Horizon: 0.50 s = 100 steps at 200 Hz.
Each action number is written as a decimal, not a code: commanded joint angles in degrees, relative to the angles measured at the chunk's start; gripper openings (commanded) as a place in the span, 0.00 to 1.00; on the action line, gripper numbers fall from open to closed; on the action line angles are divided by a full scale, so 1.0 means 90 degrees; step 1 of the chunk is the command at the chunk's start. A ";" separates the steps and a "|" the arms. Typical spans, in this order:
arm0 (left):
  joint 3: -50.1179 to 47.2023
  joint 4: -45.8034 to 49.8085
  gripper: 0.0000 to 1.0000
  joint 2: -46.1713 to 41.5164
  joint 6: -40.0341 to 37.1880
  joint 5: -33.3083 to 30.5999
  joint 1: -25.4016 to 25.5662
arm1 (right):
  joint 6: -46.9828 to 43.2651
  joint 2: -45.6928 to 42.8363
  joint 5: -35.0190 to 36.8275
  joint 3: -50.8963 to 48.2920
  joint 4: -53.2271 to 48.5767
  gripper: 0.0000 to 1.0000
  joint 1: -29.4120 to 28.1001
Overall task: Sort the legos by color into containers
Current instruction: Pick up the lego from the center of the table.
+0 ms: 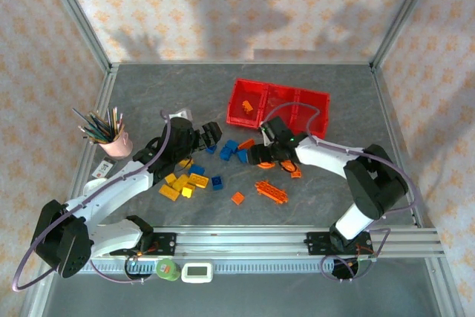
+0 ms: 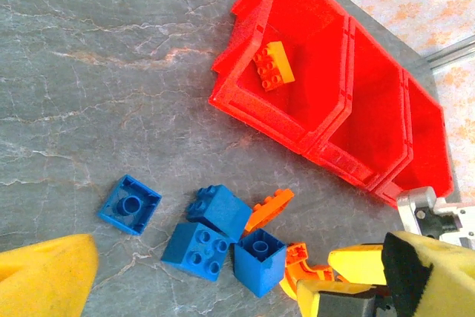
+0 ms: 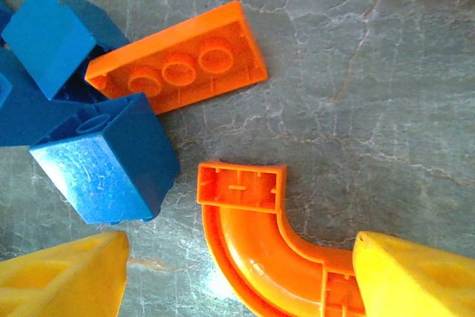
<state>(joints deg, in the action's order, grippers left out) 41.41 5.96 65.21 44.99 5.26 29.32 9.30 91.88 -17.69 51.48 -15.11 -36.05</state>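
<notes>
right wrist view: the right gripper (image 3: pixel 237 280) hangs low over an orange arch (image 3: pixel 249 246) on the table (image 3: pixel 386 72). its fingers (image 3: pixel 63 276) are spread wide, one to each side, and nothing is pinched. the right-hand tip overlaps the arch's far end; i cannot tell whether it touches. a blue brick (image 3: pixel 104 157) sits just beside the other tip, and an upturned orange plate (image 3: pixel 178 61) lies beyond, against more blue.

from above, the left gripper (image 1: pixel 210 136) is at the far side of the same blue cluster, fingers spread too and holding nothing. the bins (image 1: pixel 282 85) stand just behind the pile. one orange brick (image 1: pixel 247 107) lies in the left end bin and the other two look empty. the rest of the legos (image 1: pixel 182 182) are loose on the table: yellow by the left arm, blue in the middle, orange around the right gripper.

the step in hand looks like grasping the arch. to do it well, i would:
- shift so the arch sits midway between the tips, not under one of them.
- close across a straight leg, since the curve would likely slip or twist.
- keep the left tip off the blue brick so it isn't dragged along.
- lift straight up before swinging to the bin with the orange brick.
- mind the left gripper nearby, as the two are working close together.
</notes>
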 commanded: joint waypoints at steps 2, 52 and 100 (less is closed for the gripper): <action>-0.0060 0.0154 0.99 -0.0147 0.0013 -0.0201 0.0050 | -0.0095 0.0008 -0.0037 -0.0177 0.0049 0.78 -0.0070; -0.0080 0.0176 0.99 -0.0146 -0.0009 -0.0223 0.0052 | 0.0116 -0.0264 0.0197 -0.0330 -0.0271 0.75 -0.0347; -0.0085 0.0261 0.99 -0.0236 -0.0019 -0.0324 0.0053 | 0.0330 -0.0262 0.1048 -0.0139 -0.0779 0.76 -0.0855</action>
<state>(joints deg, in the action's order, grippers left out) 41.06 6.85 64.82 44.99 4.25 29.32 10.17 90.54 -13.82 49.60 -16.34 -41.87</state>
